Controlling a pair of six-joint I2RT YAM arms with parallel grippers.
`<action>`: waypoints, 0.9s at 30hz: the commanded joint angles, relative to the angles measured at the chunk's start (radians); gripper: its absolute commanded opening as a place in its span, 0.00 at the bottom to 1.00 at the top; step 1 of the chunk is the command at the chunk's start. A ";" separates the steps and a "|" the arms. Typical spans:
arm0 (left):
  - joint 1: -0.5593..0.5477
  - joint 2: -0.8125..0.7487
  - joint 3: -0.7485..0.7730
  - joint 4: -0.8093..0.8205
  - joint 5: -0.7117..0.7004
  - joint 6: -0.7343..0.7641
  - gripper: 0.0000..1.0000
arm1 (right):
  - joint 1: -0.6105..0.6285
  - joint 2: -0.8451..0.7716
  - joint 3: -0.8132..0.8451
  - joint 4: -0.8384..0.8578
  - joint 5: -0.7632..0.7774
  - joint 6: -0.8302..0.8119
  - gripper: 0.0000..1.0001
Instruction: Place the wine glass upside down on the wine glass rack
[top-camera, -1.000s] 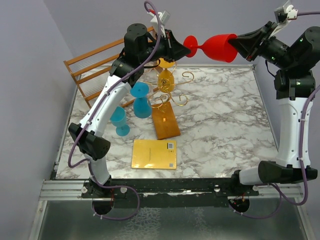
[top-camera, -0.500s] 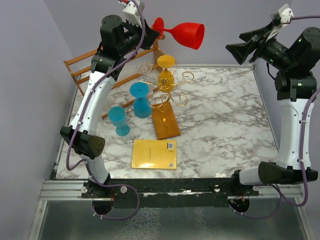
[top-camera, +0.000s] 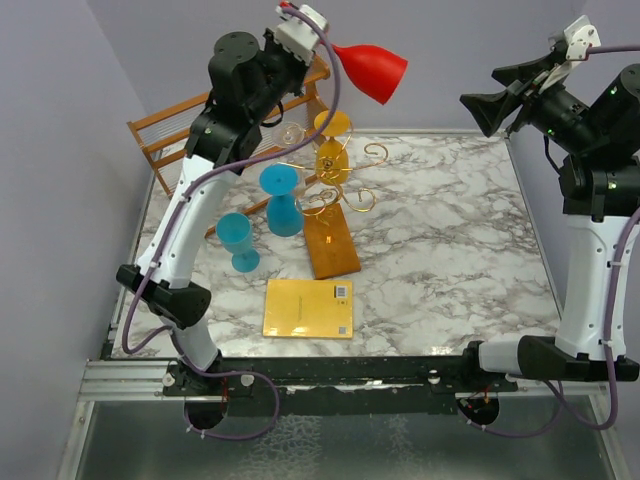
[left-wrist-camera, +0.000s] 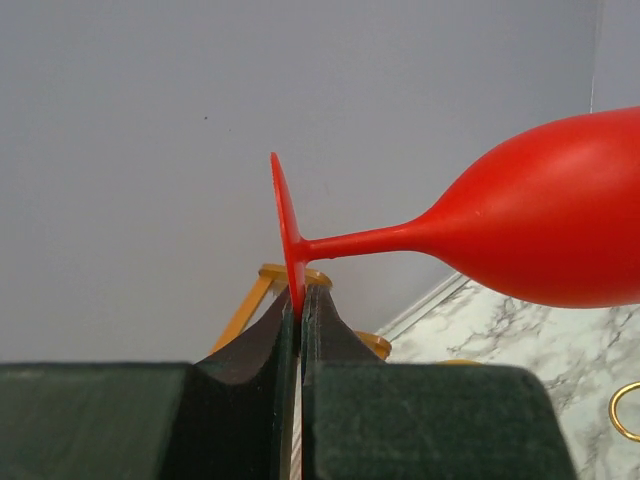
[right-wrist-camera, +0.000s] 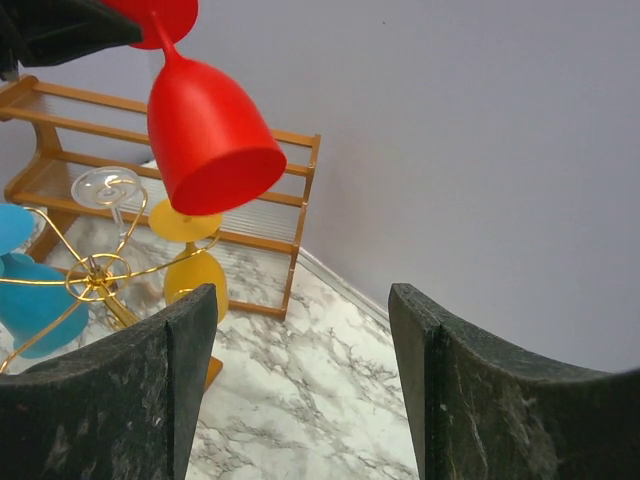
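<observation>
Moved since a second ago: the red plastic wine glass, then spanned between both arms, is now carried by the left arm alone, higher and further back. The right arm has let go and barely moved.

- Left gripper: pressed together on the rim of the glass's flat foot. The stem is near level in the wrist view. The bowl slants mouth-downward in the overhead view.
- Right gripper: spread, holding nothing, well apart from the glass.
- Wine glass rack: thin gold wire stand with scrolled arms on a small brown wooden base, standing on the white marbled table. Among its arms, feet uppermost, are a yellow glass, a blue glass and a clear glass.
- Second blue glass: on the table, left of the rack.

Status: lift and handover complete, with the glass in the air behind and above the rack, touching none of it. Outstanding, by judgement: finish the inversion, lower the glass, slide the foot into a scroll (the right-hand ones look vacant) and release.
</observation>
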 joint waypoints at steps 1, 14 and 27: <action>-0.102 0.001 -0.005 0.001 -0.167 0.277 0.00 | -0.002 -0.018 0.039 -0.052 0.047 -0.021 0.69; -0.303 0.123 -0.055 0.045 -0.347 0.750 0.00 | -0.014 -0.060 0.016 -0.072 0.082 -0.052 0.69; -0.331 0.093 -0.167 -0.100 -0.294 0.900 0.00 | -0.027 -0.048 -0.002 -0.075 0.103 -0.056 0.69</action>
